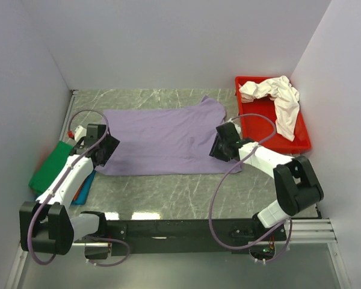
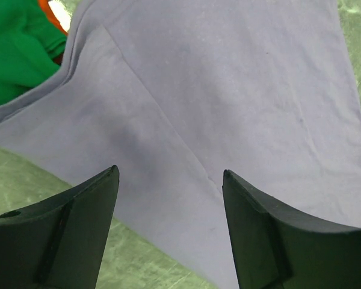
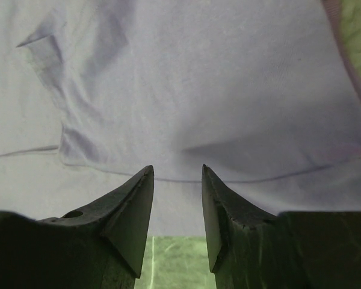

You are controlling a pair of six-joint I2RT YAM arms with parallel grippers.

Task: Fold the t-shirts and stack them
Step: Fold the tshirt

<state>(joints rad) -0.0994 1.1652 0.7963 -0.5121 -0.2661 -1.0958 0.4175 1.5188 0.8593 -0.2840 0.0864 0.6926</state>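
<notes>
At the far left of the overhead view a folded green shirt [image 1: 50, 170] lies on the marbled worktop [image 1: 186, 191], with a sliver of blue cloth [image 1: 88, 184] under its lower right edge. In the left wrist view a scrap of orange cloth [image 2: 52, 14] shows beside the green.

Just right of that, the left fingers [image 1: 110, 152] hang over the left end of the purple shirt [image 1: 162, 141]. They stand wide apart with nothing between them.

The purple shirt lies flat across the middle of the worktop. It is spread sideways, with one diagonal crease near its left end and a sleeve poking toward the upper right.

The right fingers [image 1: 218, 147] hover over its right end. Their gap is narrower but open, and no cloth is pinched in it.

At the upper right sits a red tray [image 1: 305, 144] with a crumpled white shirt [image 1: 278, 97] heaped in it, one end trailing down the tray.
</notes>
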